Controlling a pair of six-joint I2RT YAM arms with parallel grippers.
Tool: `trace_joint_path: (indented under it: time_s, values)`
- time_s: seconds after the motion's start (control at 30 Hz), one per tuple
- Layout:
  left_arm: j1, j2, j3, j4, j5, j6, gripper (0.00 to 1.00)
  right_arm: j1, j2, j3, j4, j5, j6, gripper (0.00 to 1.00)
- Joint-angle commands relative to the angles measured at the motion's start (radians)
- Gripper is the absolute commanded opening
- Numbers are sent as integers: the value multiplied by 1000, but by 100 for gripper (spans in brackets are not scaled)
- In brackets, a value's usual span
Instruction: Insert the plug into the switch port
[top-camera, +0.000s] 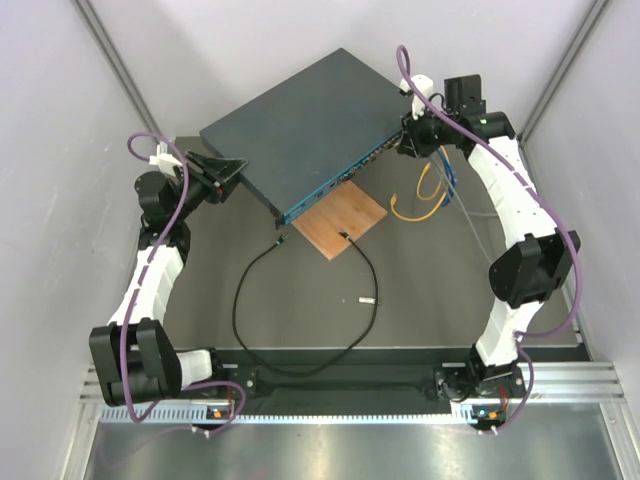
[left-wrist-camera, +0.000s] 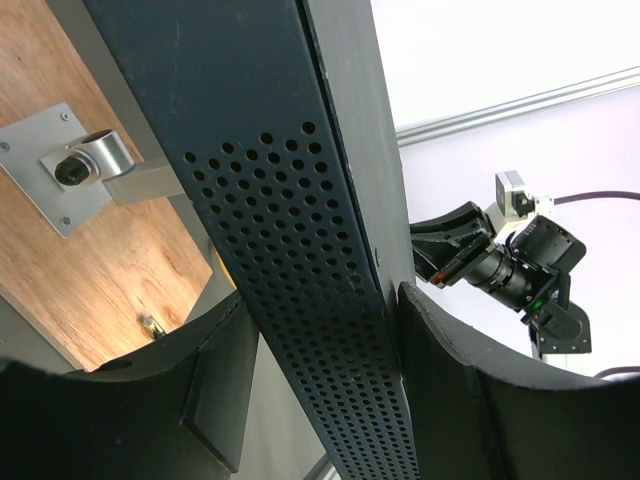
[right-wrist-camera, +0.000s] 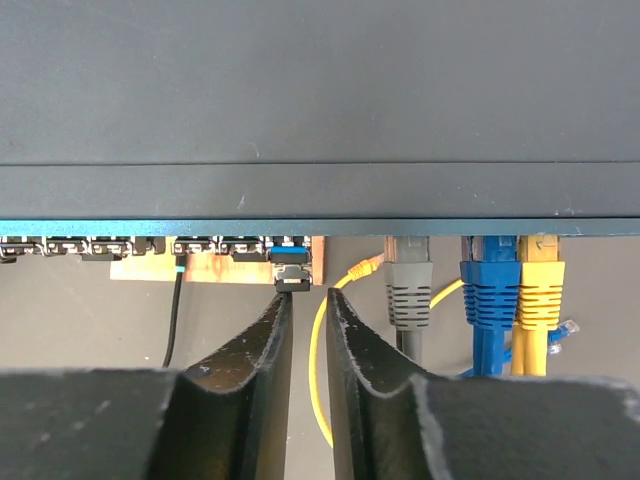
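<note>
Your left gripper (left-wrist-camera: 320, 300) clamps the switch (top-camera: 300, 125). Your right gripper (right-wrist-camera: 310, 295), narrow and empty, faces the switch ports (right-wrist-camera: 220, 246), with seated plugs (right-wrist-camera: 488, 295) crowding its right. The plug (top-camera: 281, 242) sits in a switch port just ahead of your right fingertips.

The switch (top-camera: 300, 120) has a matt dark blue-grey painted-metal shell, smooth on top and perforated with round holes along its side. Just beside its front lies a board (top-camera: 340, 218) of bare, grained wood carrying a brushed silver metal bracket (left-wrist-camera: 70, 165). Along the switch's front, the cable boots (right-wrist-camera: 490, 295) are ribbed, slightly glossy plastic. The right gripper (right-wrist-camera: 308, 300) has matt black fingers (right-wrist-camera: 250, 380) with rough, grainy edges
</note>
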Motion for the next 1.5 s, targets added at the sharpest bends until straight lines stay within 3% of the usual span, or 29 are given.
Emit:
trace_joint_path:
  time_s: [0.0, 0.33, 0.93, 1.23, 1.47]
  values:
    - [-12, 4, 25, 20, -12, 87, 0, -4, -4, 24, 62, 1, 4, 17]
    - [-11, 9, 22, 19, -13, 87, 0, 3, -1, 0, 192, -54, 100, 11]
    - [-11, 21, 17, 26, -15, 87, 0, 9, -154, -328, 681, -90, 352, 2]
    - [-11, 23, 16, 28, -12, 86, 0, 85, -176, -346, 675, -41, 337, 1]
    - [-11, 13, 5, 16, -10, 95, 0, 134, -130, -257, 646, 22, 329, 0]
